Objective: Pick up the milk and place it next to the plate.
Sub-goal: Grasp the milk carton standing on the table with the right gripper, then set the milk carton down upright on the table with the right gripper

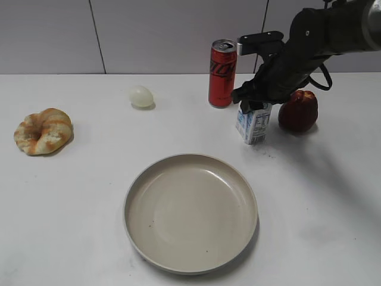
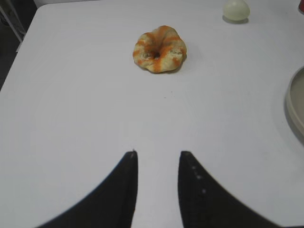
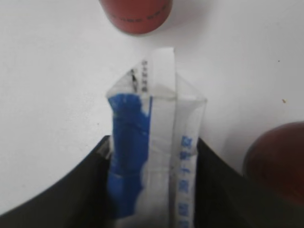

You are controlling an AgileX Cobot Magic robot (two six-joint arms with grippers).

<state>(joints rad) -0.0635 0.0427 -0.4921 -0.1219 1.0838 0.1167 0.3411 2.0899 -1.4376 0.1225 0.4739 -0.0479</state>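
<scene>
The milk [image 1: 254, 124] is a small white carton with blue print, standing on the white table behind the right part of the plate [image 1: 190, 269], between the red can and the apple. My right gripper [image 1: 253, 106] comes down on its top from the right. In the right wrist view both black fingers of this gripper [image 3: 153, 140] press the sides of the milk [image 3: 152, 109]. The beige plate lies at the front centre; its rim shows in the left wrist view [image 2: 297, 104]. My left gripper [image 2: 157, 153] is open and empty over bare table, out of the exterior view.
A tall red can [image 1: 222, 73] stands just behind and left of the milk, and a red apple [image 1: 299, 112] just right of it. A pale egg [image 1: 141, 96] lies at back centre-left, and a ring-shaped bread [image 1: 43, 131] at far left. The table's left edge [image 2: 19, 52] shows.
</scene>
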